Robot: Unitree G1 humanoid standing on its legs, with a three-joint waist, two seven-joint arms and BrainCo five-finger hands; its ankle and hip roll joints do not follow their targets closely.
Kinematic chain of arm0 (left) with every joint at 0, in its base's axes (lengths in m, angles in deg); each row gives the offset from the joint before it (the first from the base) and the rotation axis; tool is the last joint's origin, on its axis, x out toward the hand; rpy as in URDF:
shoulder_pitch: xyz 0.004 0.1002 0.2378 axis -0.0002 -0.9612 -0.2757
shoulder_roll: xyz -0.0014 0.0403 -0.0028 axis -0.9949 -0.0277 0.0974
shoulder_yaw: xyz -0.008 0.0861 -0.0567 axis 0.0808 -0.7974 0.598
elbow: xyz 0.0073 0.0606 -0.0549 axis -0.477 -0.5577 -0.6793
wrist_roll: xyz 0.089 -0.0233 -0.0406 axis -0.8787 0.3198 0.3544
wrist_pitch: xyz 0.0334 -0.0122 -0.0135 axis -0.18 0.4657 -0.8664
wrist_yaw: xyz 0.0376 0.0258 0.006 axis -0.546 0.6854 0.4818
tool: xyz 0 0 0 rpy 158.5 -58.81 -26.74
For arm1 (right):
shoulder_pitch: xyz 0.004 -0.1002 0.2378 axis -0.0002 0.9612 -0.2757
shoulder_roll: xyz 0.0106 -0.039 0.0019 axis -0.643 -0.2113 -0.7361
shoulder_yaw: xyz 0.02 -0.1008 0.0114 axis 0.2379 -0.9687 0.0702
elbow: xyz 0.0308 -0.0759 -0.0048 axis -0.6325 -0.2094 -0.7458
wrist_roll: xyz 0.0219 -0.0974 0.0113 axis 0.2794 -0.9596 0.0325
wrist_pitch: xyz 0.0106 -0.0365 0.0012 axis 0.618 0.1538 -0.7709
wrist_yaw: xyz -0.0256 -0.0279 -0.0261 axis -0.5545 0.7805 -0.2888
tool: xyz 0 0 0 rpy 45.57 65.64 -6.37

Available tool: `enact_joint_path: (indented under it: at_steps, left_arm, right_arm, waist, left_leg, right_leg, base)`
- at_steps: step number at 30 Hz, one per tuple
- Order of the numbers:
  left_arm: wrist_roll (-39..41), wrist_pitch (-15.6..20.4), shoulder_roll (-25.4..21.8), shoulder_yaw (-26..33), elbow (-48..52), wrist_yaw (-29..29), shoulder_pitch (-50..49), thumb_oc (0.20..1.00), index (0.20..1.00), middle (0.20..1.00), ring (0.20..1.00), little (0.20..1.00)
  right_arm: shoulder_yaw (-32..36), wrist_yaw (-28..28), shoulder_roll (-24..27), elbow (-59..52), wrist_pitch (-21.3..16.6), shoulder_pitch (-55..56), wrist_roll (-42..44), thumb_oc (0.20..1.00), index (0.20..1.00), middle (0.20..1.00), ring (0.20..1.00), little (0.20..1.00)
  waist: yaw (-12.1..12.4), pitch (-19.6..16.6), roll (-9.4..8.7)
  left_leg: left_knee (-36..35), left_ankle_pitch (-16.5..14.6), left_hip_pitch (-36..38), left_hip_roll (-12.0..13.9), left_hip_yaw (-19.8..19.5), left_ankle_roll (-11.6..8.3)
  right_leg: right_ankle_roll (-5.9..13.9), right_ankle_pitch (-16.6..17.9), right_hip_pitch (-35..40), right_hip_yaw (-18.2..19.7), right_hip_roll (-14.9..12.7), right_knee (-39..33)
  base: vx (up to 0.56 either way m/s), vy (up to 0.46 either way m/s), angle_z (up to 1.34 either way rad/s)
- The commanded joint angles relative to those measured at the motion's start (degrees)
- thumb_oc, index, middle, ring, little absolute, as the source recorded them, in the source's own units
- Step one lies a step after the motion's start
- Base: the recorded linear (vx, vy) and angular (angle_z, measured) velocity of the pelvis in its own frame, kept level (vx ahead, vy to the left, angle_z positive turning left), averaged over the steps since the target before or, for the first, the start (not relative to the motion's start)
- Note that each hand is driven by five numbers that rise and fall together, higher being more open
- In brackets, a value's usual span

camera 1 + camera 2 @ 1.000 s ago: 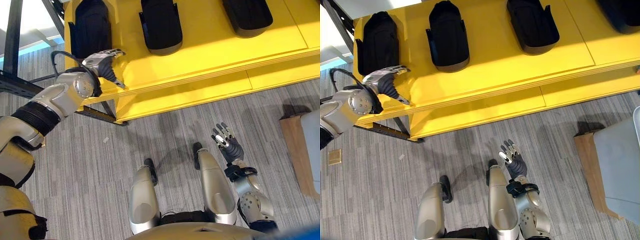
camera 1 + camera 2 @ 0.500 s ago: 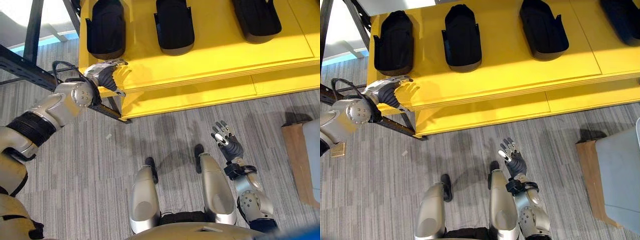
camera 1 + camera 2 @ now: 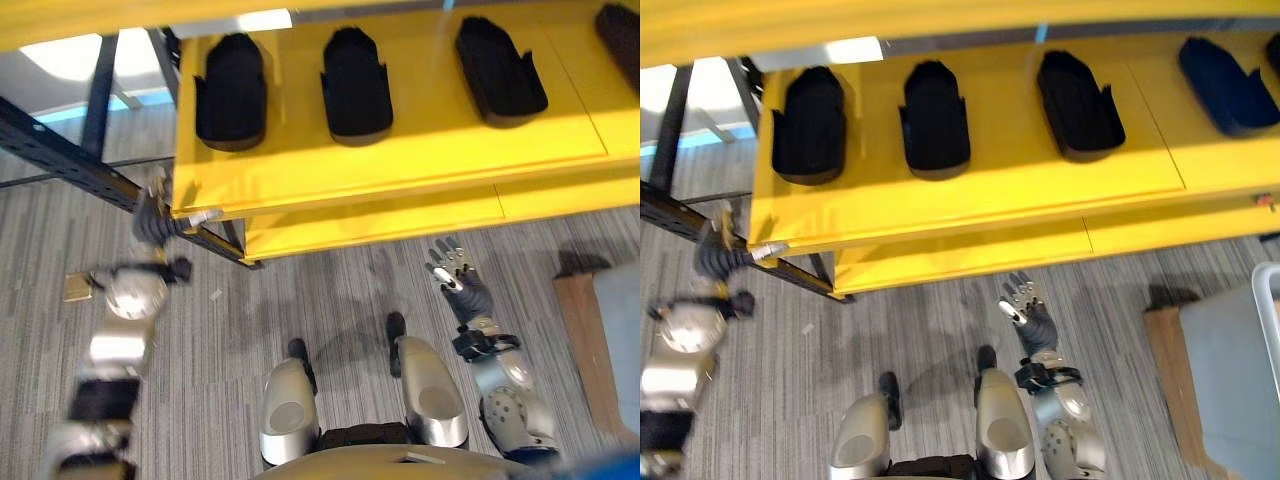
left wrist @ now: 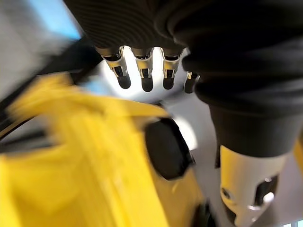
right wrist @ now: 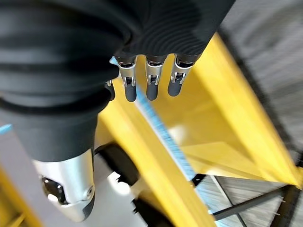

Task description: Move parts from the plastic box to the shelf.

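Several black moulded parts lie in a row on the yellow shelf [image 3: 400, 150]: one at the left [image 3: 232, 92], one in the middle [image 3: 356, 82], one further right [image 3: 500, 68]. My left hand [image 3: 152, 215] hangs blurred just off the shelf's left front corner, clear of the parts. Its fingers [image 4: 142, 80] are straight and hold nothing, with a black part [image 4: 168, 149] showing past them. My right hand [image 3: 458, 285] is low over the floor in front of the shelf, fingers [image 5: 149, 85] spread and empty. The grey plastic box [image 3: 1235, 385] sits at the far right.
A dark metal frame [image 3: 60, 150] runs diagonally past the shelf's left end. A lower yellow shelf level [image 3: 420, 215] juts out beneath the top one. The box rests on a wooden board [image 3: 1162, 350]. Grey carpet [image 3: 330, 290] lies between shelf and box.
My left hand has drawn back off the shelf's front edge, up and to the left. The camera has shifted, so the shelf sits lower in view. The right hand has risen a little.
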Motion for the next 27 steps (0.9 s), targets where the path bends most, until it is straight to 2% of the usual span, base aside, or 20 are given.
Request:
enact_joint_path:
  at_steps: [1, 2, 3, 5, 7, 8, 10, 19, 27]
  left_arm:
    - [6.2, 4.04, 0.23, -0.67, 3.44, 3.75, 2.06, 1.0, 1.0, 1.0, 1.0, 1.0]
    - [6.25, 4.21, 2.2, -0.45, 5.56, 4.4, 0.0, 1.0, 1.0, 1.0, 1.0, 1.0]
    - [7.52, 4.72, 4.79, -0.47, 5.88, 5.44, -2.47, 1.0, 1.0, 1.0, 1.0, 1.0]
    - [9.2, 4.75, 7.27, -1.66, 5.65, 6.81, -4.69, 1.0, 1.0, 1.0, 1.0, 1.0]
    - [8.9, 5.16, 8.66, -1.02, 7.76, 7.14, -6.16, 1.0, 1.0, 1.0, 1.0, 1.0]
    - [8.9, 5.15, 8.68, -1.04, 7.79, 7.13, -6.22, 1.0, 1.0, 1.0, 1.0, 1.0]
    - [11.46, 5.51, 11.22, -2.76, 7.38, 8.71, -7.64, 1.0, 1.0, 1.0, 1.0, 1.0]
    - [12.65, 5.45, 15.09, -3.65, 4.66, 11.05, -10.89, 1.0, 1.0, 1.0, 1.0, 1.0]
    - [11.73, 5.66, 14.4, -4.16, 2.57, 11.38, -13.1, 1.0, 1.0, 1.0, 1.0, 1.0]
  right_arm:
    - [-0.1, -0.02, 1.98, -5.47, -3.0, 0.92, -0.51, 1.0, 1.0, 1.0, 1.0, 1.0]
    - [0.1, -0.03, 2.65, -5.94, -3.12, 1.51, -0.92, 1.0, 1.0, 1.0, 1.0, 1.0]
    - [0.57, -0.04, 3.34, -6.41, -3.44, 2.58, -1.19, 1.0, 1.0, 1.0, 1.0, 1.0]
    - [0.73, -0.31, 3.9, -5.7, -3.42, 3.48, -1.23, 1.0, 1.0, 1.0, 1.0, 1.0]
    - [0.71, -0.61, 4.39, -5.89, -3.6, 3.94, -1.79, 1.0, 1.0, 1.0, 1.0, 1.0]
    - [0.7, -0.6, 4.41, -5.91, -3.6, 3.99, -1.79, 1.0, 1.0, 1.0, 1.0, 1.0]
    - [0.27, -0.92, 5.12, -4.93, -4.1, 4.37, -2.02, 1.0, 1.0, 1.0, 1.0, 1.0]
    - [-0.2, -2.35, 5.92, -1.49, -4.23, 5.96, -3.18, 1.0, 1.0, 1.0, 1.0, 1.0]
    - [-0.24, -3.09, 4.17, -0.82, -4.54, 7.16, -2.78, 1.0, 1.0, 1.0, 1.0, 1.0]
  waist:
    - [-1.98, -8.87, 2.67]
    - [-1.99, -10.36, 2.86]
    - [-1.79, -13.61, 3.16]
    - [-1.61, -16.34, 3.55]
    - [-1.17, -18.86, 3.75]
    - [-1.2, -18.96, 3.77]
    - [-0.89, -21.37, 3.69]
    - [0.21, -25.87, 2.98]
    - [0.21, -27.34, 2.05]
  left_leg:
    - [-12.55, 11.53, 2.33, 2.8, -0.9, 1.03]
    - [-14.38, 11.71, 3.01, 2.71, -0.3, 1.37]
    - [-18.17, 11.93, 4.14, 2.5, 0.3, 1.85]
    - [-20.67, 12.18, 5.06, 2.19, 0.54, 2.3]
    - [-20.83, 11.77, 4.45, 1.77, 0.08, 2.47]
    - [-20.83, 11.77, 4.37, 1.78, 0.05, 2.47]
    - [-20.83, 11.67, 4.14, 1.5, -0.35, 2.62]
    - [-20.83, 11.58, 4.1, 0.63, -1.26, 2.81]
    - [-20.83, 11.4, 4.1, -0.21, -1.7, 2.9]
  right_leg:
    - [-0.54, 12.11, -4.56, 2.04, -2.21, -3.19]
    - [-0.75, 11.9, -4.08, 1.86, -1.96, -3.93]
    - [-1.0, 11.48, -3.65, 1.59, -1.54, -5.81]
    - [-1.27, 11.14, -2.83, 1.13, -1.09, -7.83]
    - [-1.46, 11.01, -2.38, 0.99, -0.63, -9.23]
    - [-1.46, 11.03, -2.43, 0.96, -0.63, -9.27]
    - [-1.67, 10.87, -1.84, 0.68, -0.35, -9.93]
    - [-1.63, 10.49, 0.11, 0.83, -0.21, -12.26]
    - [-1.68, 10.75, 0.94, 2.02, 0.27, -13.36]
  base:
    - [0.01, 0.039, 0.06]
    - [0.01, 0.043, 0.01]
    - [0.0, 0.043, 0.01]
    - [-0.02, 0.037, 0.04]
    - [-0.05, 0.021, 0.14]
    - [-0.05, 0.002, 0.12]
    - [-0.08, 0.017, 0.05]
    - [-0.07, 0.03, 0.07]
    - [-0.05, 0.023, 0.0]
